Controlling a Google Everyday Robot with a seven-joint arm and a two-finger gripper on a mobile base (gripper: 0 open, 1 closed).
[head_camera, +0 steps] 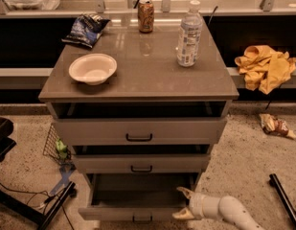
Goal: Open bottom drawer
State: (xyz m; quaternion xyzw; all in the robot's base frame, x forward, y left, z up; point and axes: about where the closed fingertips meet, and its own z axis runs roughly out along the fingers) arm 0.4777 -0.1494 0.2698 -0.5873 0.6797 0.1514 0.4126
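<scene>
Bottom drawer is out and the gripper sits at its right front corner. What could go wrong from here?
1. The gripper, open, is at the right end of the bottom drawer front, away from the handle; pulling from there may skew or jam the drawer.
2. The middle drawer juts out just above; lifting the arm straight up could strike it.
3. A jolt to the cabinet could topple the upright water bottle on top.
</scene>
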